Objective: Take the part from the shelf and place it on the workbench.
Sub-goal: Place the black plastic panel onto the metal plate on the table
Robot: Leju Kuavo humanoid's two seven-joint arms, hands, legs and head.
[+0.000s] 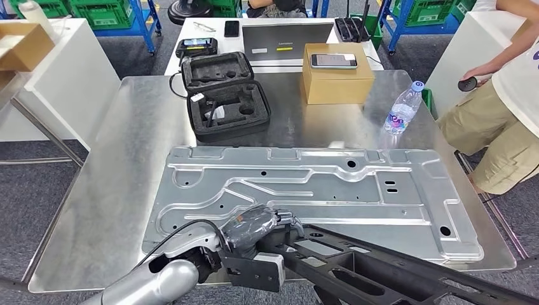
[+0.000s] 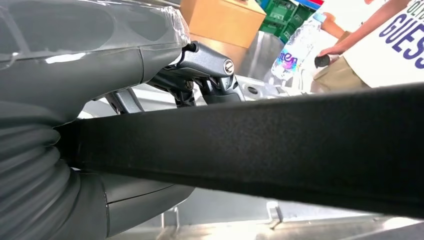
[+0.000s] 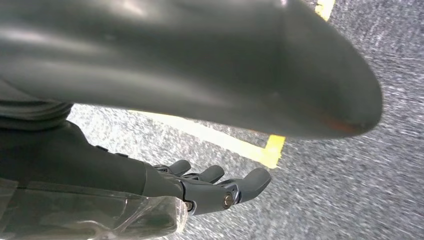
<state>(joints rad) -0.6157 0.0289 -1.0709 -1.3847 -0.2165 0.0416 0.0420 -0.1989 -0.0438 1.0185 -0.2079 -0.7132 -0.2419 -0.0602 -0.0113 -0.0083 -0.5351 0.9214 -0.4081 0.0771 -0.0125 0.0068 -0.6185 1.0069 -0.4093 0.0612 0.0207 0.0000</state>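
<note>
The part [image 1: 381,267] is a long black frame with cut-outs, and it runs from the front edge of the steel workbench [image 1: 127,165] off to the lower right. My left hand [image 1: 260,229], wrapped in clear film, grips its near end just above the bench's front edge. Seen from the left wrist, the part [image 2: 275,150] is a broad black bar, with my left hand [image 2: 100,50] closed around it. My right hand [image 3: 215,187] hangs over the grey floor with its fingers stretched out and holds nothing.
A large pressed metal panel [image 1: 318,190] lies across the bench under the part. Behind it are an open black foam case [image 1: 225,95], a cardboard box [image 1: 337,79] with a phone on top, and a water bottle [image 1: 402,109]. A person [image 1: 508,108] stands at the right.
</note>
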